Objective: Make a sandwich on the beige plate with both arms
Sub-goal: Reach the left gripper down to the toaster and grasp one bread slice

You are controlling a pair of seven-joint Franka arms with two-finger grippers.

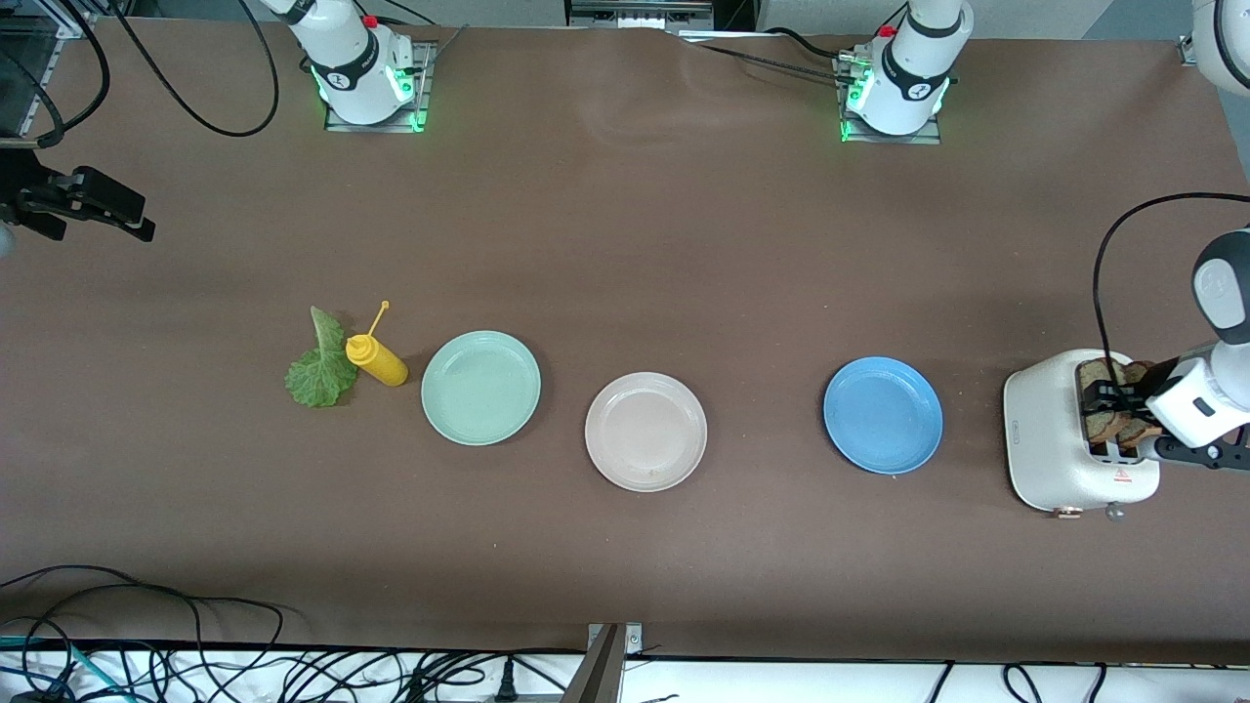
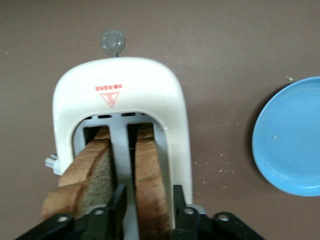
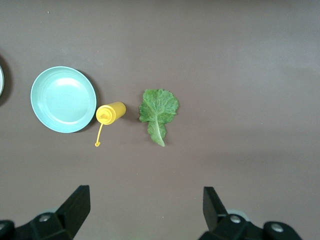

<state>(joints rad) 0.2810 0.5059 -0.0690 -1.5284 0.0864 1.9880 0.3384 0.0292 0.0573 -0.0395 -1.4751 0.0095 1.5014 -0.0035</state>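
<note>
Two brown bread slices (image 2: 150,170) (image 2: 92,170) stand upright in the slots of a white toaster (image 1: 1050,430) at the left arm's end of the table. My left gripper (image 2: 148,202) reaches down over the toaster (image 2: 120,80), one finger on each side of one slice. A thin gap still shows at one finger, so it stands open around the slice. The beige plate (image 1: 645,431) lies bare in the middle of the table. A green lettuce leaf (image 1: 320,371) (image 3: 159,107) lies toward the right arm's end. My right gripper (image 1: 107,205) (image 3: 147,205) hangs open and holds nothing.
A yellow squeeze bottle (image 1: 376,359) lies on its side between the lettuce and a mint-green plate (image 1: 480,388). A blue plate (image 1: 883,415) sits between the beige plate and the toaster. Cables hang along the table's edge nearest the front camera.
</note>
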